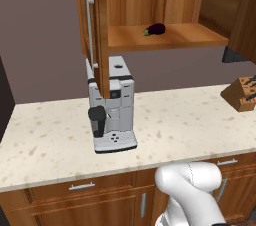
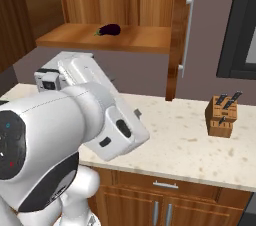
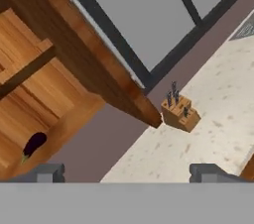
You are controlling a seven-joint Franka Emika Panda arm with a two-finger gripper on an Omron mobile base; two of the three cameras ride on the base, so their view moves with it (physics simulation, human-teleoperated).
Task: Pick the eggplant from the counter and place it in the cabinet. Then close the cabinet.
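The eggplant point(image 1: 155, 29) lies on the cabinet point(image 1: 165, 0) shelf at the frame's top, so closing is the step. The left door point(image 1: 96, 25) juts over the coffee machine point(image 1: 111, 105); push its outer face. The claw point(image 3: 128, 172) is spread, empty. The knife block point(image 1: 243, 93) sits right on the counter point(image 1: 190, 120).

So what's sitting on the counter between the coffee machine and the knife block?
Nothing: in the left base view, bare counter runs from the coffee machine to the knife block.
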